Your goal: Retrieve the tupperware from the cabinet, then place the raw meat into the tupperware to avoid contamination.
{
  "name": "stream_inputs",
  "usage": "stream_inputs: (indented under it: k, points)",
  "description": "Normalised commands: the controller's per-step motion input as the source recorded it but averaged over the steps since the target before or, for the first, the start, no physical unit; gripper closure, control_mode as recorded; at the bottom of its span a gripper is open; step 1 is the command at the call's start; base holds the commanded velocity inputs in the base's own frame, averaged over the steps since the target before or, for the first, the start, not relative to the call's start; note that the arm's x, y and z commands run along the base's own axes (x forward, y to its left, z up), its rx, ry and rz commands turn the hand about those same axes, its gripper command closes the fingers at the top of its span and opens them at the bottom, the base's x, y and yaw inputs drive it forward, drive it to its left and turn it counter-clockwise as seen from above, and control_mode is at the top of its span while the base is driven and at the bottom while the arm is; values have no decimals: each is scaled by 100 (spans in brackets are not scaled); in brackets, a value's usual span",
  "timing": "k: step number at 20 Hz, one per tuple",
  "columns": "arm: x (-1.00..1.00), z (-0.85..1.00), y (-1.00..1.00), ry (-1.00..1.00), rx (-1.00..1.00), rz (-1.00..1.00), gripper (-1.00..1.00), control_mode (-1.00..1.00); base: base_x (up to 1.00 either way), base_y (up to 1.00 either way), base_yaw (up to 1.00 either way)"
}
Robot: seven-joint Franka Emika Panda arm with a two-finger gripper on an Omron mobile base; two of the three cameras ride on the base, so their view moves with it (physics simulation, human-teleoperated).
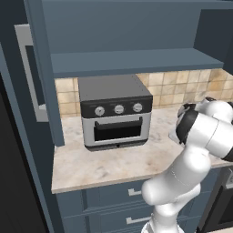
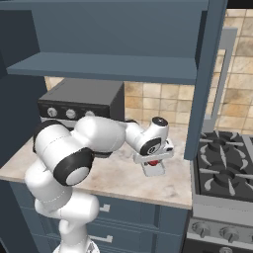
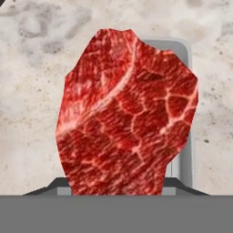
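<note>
The raw meat, a glossy red marbled lump, hangs in my gripper, which is shut on it close to the hand camera. Directly below it the pale tupperware sits on the marble counter, its rim showing along the meat's right side. From the right base view the raw meat is just above the tupperware, near the counter's right end. The cabinet above stands with both doors swung open, and its lower shelf is bare.
A grey toaster oven stands at the back left of the counter. A gas stove adjoins the counter on the right. The open cabinet door hangs just right of the hand. Blue drawers run below.
</note>
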Motion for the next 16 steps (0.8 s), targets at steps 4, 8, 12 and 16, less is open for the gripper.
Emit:
stream_inputs:
  k: [4, 8, 12, 16]
  points:
    - [0, -18, 0, 4, 0, 0, 100, -100, 0, 0, 0]
    - [0, -18, -3, 5, 0, -1, 100, -100, 0, 0, 0]
    - [0, -13, -10, 3, 0, -1, 100, -100, 0, 0, 0]
    - [0, -8, -6, 2, 0, 0, 100, -100, 0, 0, 0]
